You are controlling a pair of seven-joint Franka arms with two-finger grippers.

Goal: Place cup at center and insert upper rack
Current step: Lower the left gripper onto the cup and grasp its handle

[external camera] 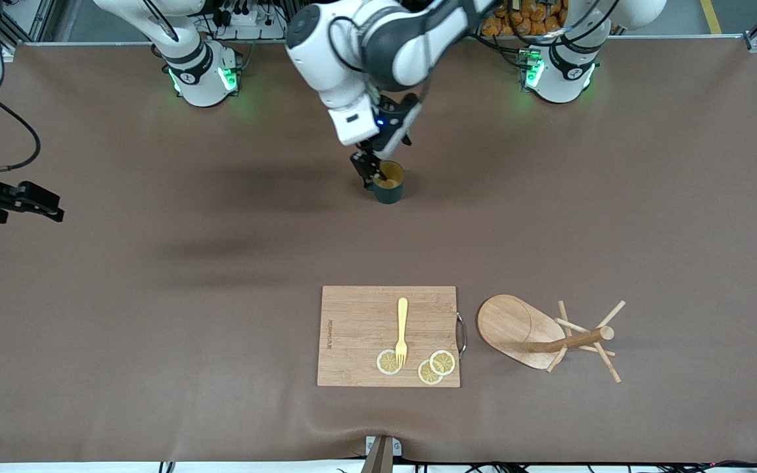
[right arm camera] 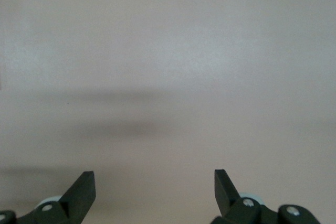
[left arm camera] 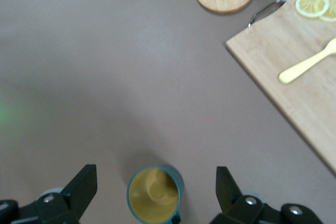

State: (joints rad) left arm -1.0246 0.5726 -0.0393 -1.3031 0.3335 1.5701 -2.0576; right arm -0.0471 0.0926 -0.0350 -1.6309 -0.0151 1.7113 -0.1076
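cutting board: the cutting board (external camera: 359,328) lies nearest the front camera, flat, with a yellow fork (external camera: 402,330) and three lemon slices (external camera: 430,365) on it; it takes no part in the task and reads as clutter to work around
upper rack: the upper rack (external camera: 536,332) lies just beside the board, toward the left arm's end of the table, standing upright on the cloth, so it need not be stood up before it can be inserted anywhere
upper rack axis: its long axis follows the central post, running straight up from the oval base beside the board's handle, with the pegs fanning out around it; the base lies flat
cup: the cup (external camera: 389,182) stands upright well apart from the board, farther from the front camera, about midway along the table; its mouth faces up, so its axis is vertical and the tan inside shows
cup handle: it cannot be made out in the front view
left gripper: the left gripper (left arm camera: 156,195) hangs right over the cup with its fingers spread wide, one to each side of the rim and neither seen touching, a stance that fits either taking or letting go of it
right gripper: the right gripper (right arm camera: 155,195) waits over bare cloth at the right arm's end, fingers wide apart and holding nothing
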